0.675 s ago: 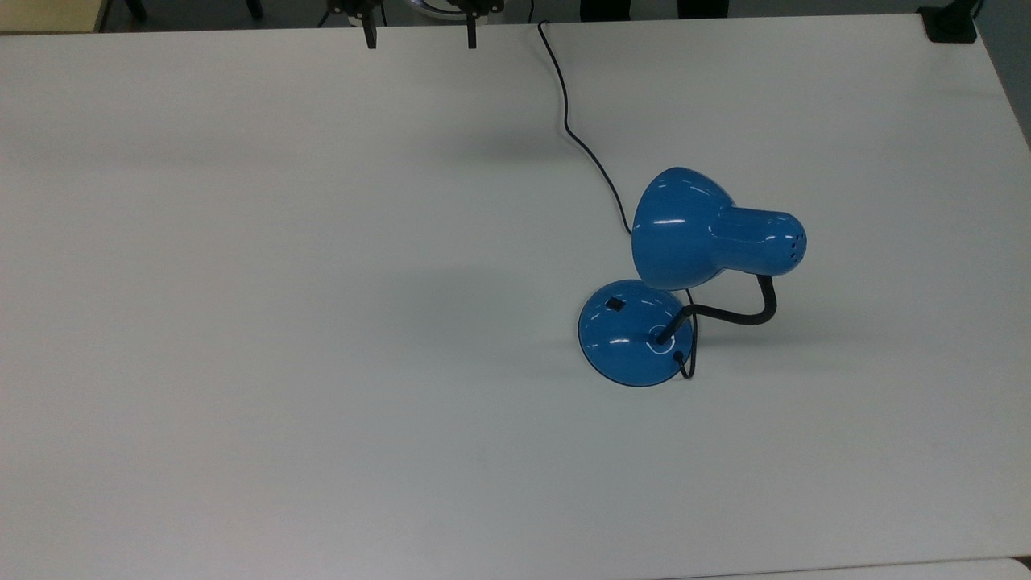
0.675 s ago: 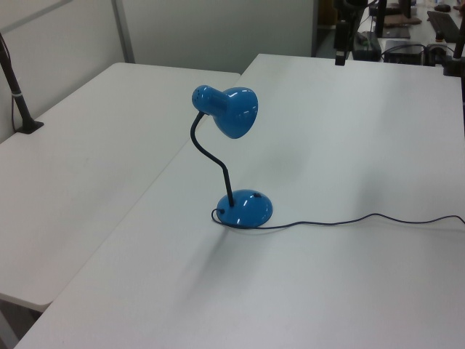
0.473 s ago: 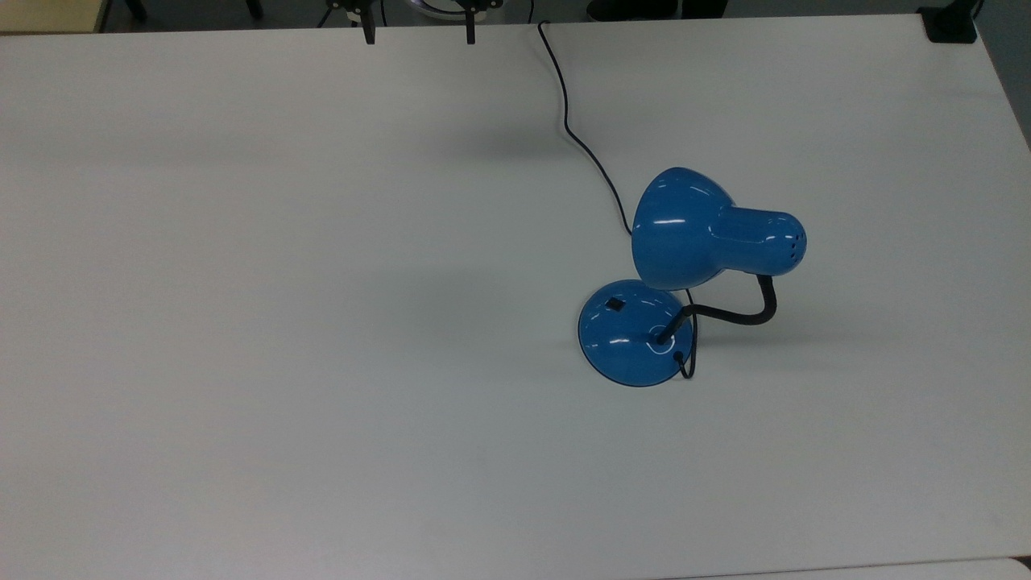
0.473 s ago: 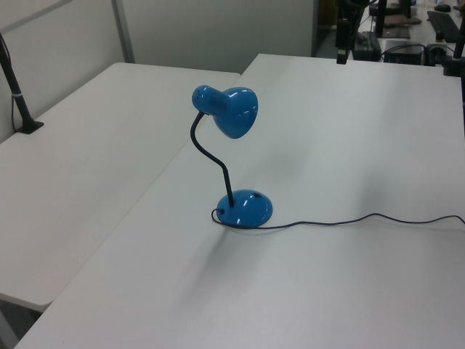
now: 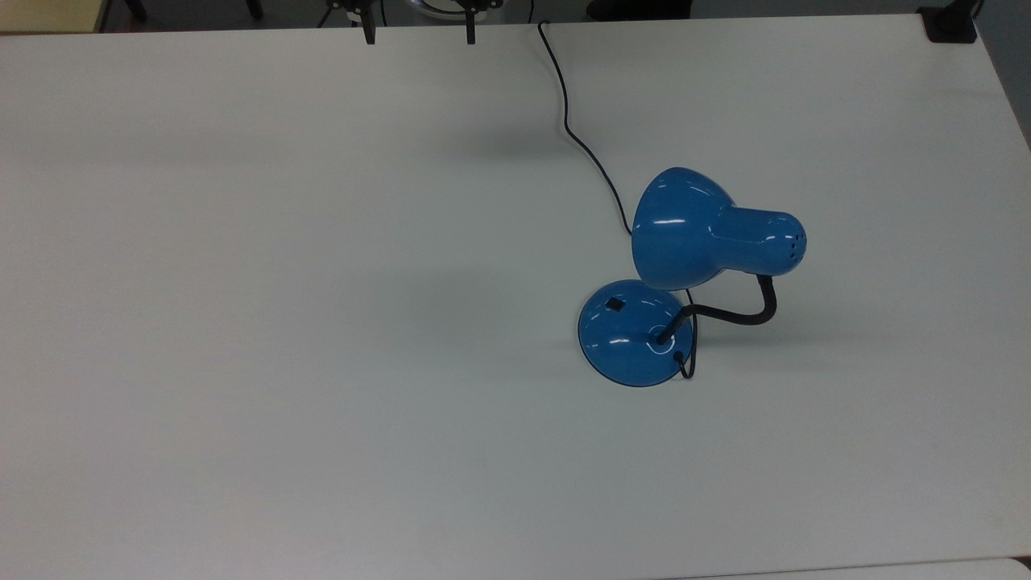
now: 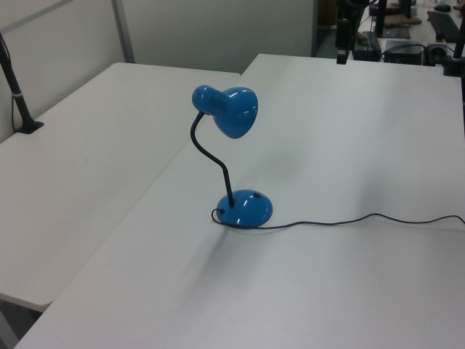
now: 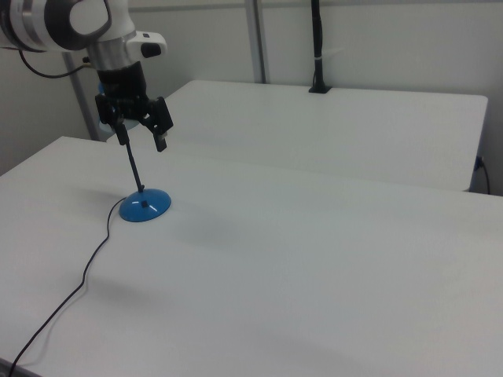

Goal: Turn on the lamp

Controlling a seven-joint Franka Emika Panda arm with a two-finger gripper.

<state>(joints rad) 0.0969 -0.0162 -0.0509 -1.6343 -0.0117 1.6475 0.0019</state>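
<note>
Lamp (image 5: 693,258) stands on the white table (image 5: 282,322), toward the top view's right, its shade blue and its cord (image 5: 576,121) trailing to the far edge. The small black switch (image 5: 615,304) on the base (image 5: 632,334) looks untouched, so I judge the task barely begun. Jaws (image 5: 419,31) hang wide open and empty at the top view's upper edge, well apart from the lamp. Left to do: travel over, descend, press the switch.
</note>
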